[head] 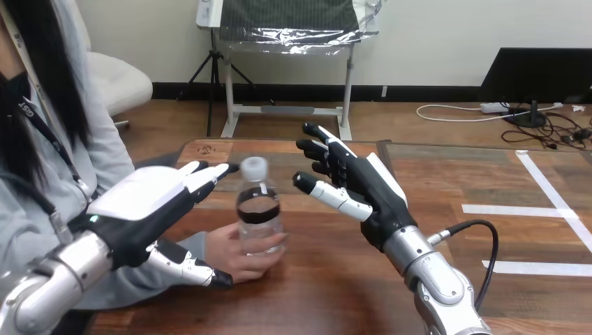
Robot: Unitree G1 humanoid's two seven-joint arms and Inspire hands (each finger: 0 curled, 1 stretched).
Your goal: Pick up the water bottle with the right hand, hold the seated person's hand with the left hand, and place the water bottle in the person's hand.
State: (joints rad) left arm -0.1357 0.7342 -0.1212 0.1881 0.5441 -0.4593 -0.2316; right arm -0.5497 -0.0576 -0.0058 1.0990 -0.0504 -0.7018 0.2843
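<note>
Left hand [139, 199] is sitting released: fingers straight and roughly level, white back shell facing up, nothing clenched. Its silver forearm is coming in from the lower left corner and angling up toward centre. The fingertips are pointing at the water bottle [260, 209], stopping just short of its cap. The thumb is stretching out below the palm and lying along the person's hand [234, 252] at the wrist side; can't tell if it is actually touching, and nothing is curling round it. The person's hand is lying under the left hand's fingers, just past the thumb tip, and wrapping round the bottle's lower part. The bottle is standing upright between the two robot hands, white cap on top, dark band around the middle. Right hand [363, 188] is hanging to the right of the bottle, clear of it, wide open: fingers spread and slightly bent, thumb pointing toward the bottle, palm facing it, holding nothing. Its forearm is rising from the bottom edge over the wooden table [314, 293]. White tape strips [520, 209] are lying beyond the right hand, well apart.
</note>
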